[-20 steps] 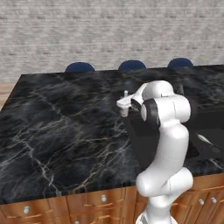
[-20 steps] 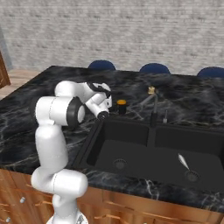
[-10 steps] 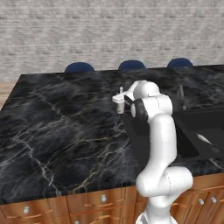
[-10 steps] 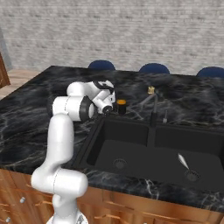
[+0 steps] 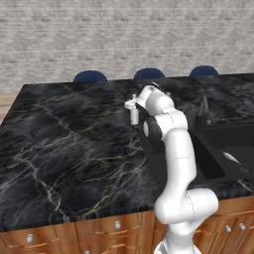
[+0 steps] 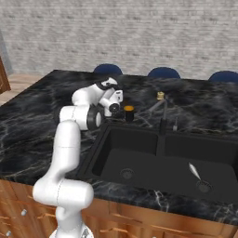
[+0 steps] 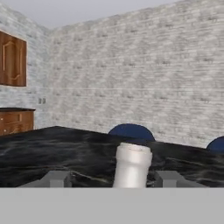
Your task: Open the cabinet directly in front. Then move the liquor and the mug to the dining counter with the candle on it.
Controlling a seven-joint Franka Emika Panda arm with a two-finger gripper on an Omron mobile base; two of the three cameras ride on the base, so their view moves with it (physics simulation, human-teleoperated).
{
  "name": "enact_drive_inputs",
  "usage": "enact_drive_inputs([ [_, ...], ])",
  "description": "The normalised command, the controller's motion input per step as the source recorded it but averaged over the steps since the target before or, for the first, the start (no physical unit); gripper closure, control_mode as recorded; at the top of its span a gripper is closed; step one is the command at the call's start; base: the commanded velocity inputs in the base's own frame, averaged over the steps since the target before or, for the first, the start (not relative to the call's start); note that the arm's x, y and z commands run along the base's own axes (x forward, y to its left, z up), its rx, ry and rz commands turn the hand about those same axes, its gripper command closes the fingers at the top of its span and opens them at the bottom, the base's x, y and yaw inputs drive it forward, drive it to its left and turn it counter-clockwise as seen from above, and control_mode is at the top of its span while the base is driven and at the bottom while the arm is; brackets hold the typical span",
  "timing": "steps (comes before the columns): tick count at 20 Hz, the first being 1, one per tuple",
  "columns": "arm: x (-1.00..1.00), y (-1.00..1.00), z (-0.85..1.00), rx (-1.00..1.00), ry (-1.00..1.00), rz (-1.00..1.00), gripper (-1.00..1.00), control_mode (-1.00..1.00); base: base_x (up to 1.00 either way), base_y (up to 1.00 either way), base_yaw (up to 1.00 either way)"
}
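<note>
My arm has reached further out over the counter than it was a second ago, stretching toward the far edge with the stools. The camera has not shifted; only I moved. The liquor now stands upright on the marble, a little closer to the stools than before.

In the hand view my claw straddles the liquor: one finger sits at about 8 o'clock of the bottle and the other at about 4 o'clock, each with a clear gap to the glass. So my claw stands wide and holds nothing; the bottle's base is hidden below that view's edge. The cabinet shows at 10 o'clock in that view, doors shut, well away on the side wall.

From left to right in the right base view: my arm, then the mug just past my wrist, standing on the counter near the sink's far left corner, its orange inside showing. I cannot see anything in the mug. Further right comes the tap, then the two dark sink basins, with a pale sliver lying in the right basin at about 5 o'clock.
</note>
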Motion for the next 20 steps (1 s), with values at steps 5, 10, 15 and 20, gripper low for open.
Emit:
enact_drive_inputs([
  [5,-0.64,0.0,0.0,0.0,-0.15,0.0,-1.0,-1.0,0.0,0.0,0.0],
  [10,-0.52,0.0,0.32,0.0,-0.07,0.0,-1.0,-1.0,0.0,0.0,0.0],
  [15,-0.23,0.0,1.0,0.0,-0.06,0.0,-1.0,-1.0,0.0,0.0,0.0],
  [20,-0.41,0.0,1.0,-0.02,0.12,0.0,-1.0,-1.0,0.0,0.0,0.0],
])
